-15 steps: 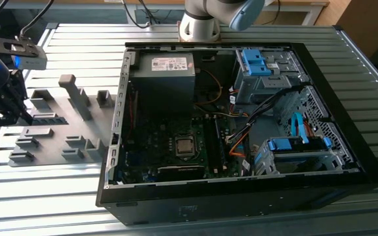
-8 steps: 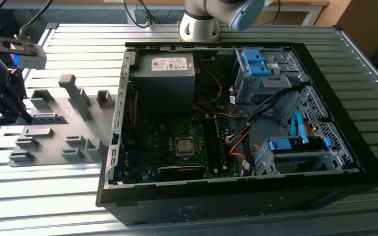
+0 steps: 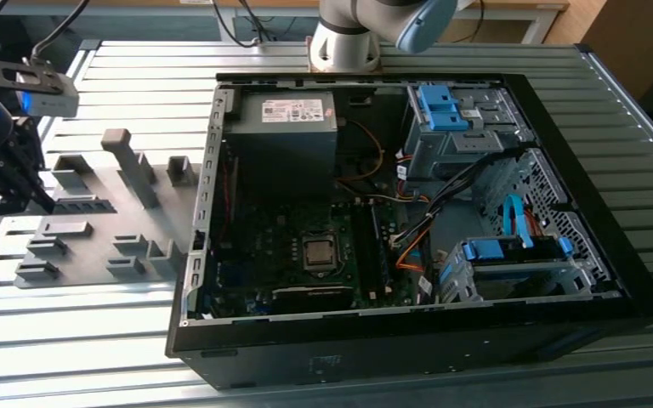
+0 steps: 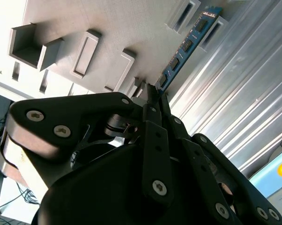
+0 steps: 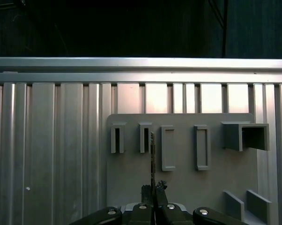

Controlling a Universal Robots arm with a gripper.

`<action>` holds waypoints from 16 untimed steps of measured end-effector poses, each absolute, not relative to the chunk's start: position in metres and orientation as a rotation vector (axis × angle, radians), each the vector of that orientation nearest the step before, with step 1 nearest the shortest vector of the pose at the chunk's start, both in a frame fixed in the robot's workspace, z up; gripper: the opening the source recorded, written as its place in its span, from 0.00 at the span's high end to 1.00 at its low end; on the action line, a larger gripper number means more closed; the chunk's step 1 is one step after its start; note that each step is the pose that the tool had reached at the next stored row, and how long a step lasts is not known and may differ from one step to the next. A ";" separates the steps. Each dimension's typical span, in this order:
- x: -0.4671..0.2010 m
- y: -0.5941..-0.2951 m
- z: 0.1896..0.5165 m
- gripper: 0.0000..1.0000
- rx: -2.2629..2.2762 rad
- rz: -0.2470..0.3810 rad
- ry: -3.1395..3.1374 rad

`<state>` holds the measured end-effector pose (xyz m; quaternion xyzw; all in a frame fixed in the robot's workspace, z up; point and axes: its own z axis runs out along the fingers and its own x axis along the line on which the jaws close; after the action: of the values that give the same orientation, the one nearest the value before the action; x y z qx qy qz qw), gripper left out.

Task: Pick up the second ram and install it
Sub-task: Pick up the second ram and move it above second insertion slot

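The second ram (image 4: 188,47), a narrow blue board with black chips, sticks out from between my fingertips. My gripper (image 4: 155,91) is shut on one end of it. In the first wrist view the ram (image 5: 152,154) shows edge-on as a thin dark line rising from the gripper (image 5: 153,187), over the grey holder plate (image 5: 188,187) and close to its slotted blocks. In the exterior view the gripper (image 3: 14,187) hangs at the exterior view's left, above the far-left end of the holder plate (image 3: 99,238) and well away from the open computer case (image 3: 417,212).
The case lies on its side on a ribbed aluminium table (image 3: 77,340), with the motherboard (image 3: 292,255) exposed. Its power supply (image 3: 286,123) and blue drive cages (image 3: 508,255) stand inside. Tall grey blocks (image 3: 133,166) rise from the holder plate between gripper and case.
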<state>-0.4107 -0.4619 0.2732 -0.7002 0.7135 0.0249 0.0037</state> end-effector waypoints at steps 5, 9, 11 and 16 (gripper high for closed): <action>-0.411 -0.462 0.275 0.86 -2.195 0.078 2.236; -0.411 -0.462 0.276 0.86 -2.195 0.078 2.236; -0.411 -0.462 0.276 0.86 -2.195 0.078 2.236; -0.411 -0.462 0.278 0.86 -2.195 0.078 2.236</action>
<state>-0.4107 -0.4619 0.2778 -0.7002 0.7135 0.0249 0.0036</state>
